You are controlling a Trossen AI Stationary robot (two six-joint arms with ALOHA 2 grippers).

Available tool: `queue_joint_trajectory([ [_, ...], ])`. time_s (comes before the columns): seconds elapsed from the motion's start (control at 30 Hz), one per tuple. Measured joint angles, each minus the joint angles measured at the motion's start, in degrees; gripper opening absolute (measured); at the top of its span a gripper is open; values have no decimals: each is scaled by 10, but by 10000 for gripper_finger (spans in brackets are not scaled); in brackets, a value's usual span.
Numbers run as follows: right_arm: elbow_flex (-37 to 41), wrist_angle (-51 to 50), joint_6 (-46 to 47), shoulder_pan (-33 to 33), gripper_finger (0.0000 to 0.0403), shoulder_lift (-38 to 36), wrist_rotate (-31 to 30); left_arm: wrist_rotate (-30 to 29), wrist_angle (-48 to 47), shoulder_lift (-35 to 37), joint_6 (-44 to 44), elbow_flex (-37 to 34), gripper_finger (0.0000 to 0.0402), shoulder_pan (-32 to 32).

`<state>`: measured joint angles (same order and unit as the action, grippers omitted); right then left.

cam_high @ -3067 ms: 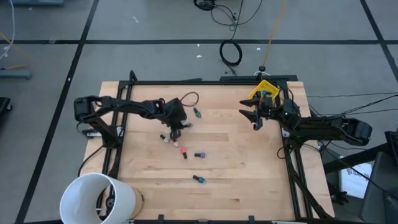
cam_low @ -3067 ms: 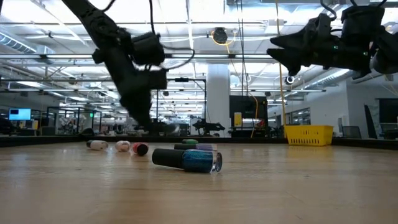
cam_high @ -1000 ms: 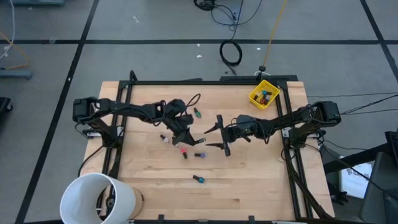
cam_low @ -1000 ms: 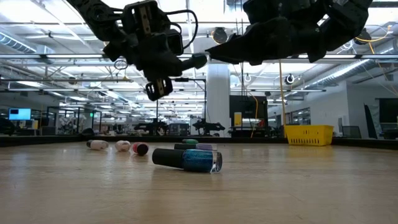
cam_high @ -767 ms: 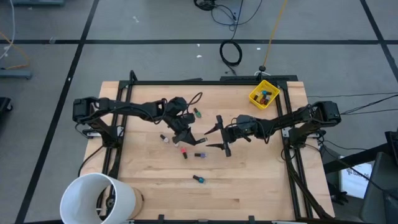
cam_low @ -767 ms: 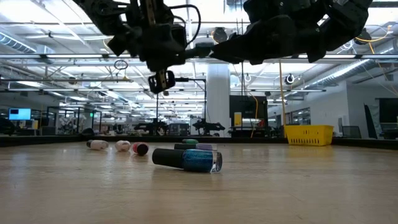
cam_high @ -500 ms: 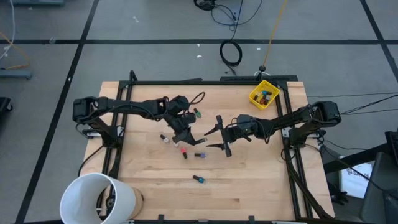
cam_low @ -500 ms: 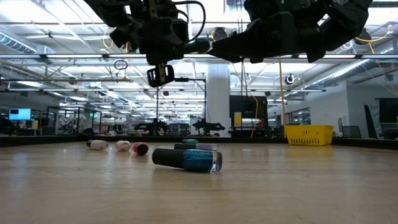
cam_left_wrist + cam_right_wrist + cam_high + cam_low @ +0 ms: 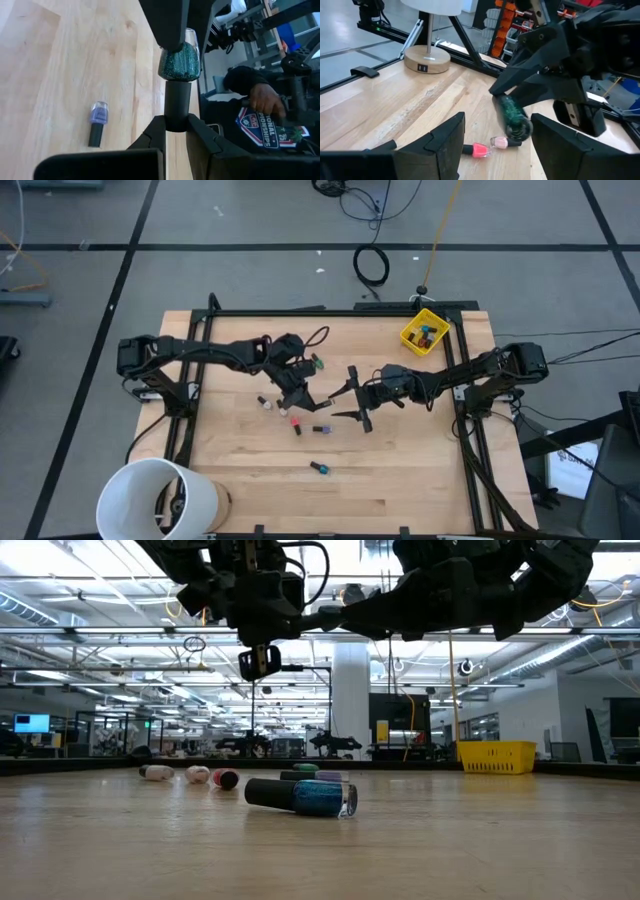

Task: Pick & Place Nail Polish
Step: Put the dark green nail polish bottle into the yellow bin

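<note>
Green glitter bottle (image 9: 179, 60) is pinched by left gripper (image 9: 297, 392); right gripper (image 9: 352, 392) is spread nearby. Yellow bin (image 9: 424, 331) is partly filled, several bottles left on table (image 9: 400, 470).

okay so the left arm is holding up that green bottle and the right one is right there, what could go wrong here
1. The left gripper pinches the green glitter nail polish bottle only by its dark cap, high above the wooden table; a slip would likely drop it.
2. The right gripper is open close to that bottle, so a misjudged handover may knock it loose.
3. It could fall onto the pink bottle lying below.
</note>
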<state>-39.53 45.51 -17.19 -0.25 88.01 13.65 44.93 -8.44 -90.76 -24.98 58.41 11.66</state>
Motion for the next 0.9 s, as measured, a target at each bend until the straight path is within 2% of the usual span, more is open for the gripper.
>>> queue_joint_trajectory([
  [0.47,0,16,-2,0,211,0,0,2,25,-15,-18,0,30,-8],
  [0.9,0,-8,0,0,172,0,1,44,56,-35,-26,1,30,-6],
])
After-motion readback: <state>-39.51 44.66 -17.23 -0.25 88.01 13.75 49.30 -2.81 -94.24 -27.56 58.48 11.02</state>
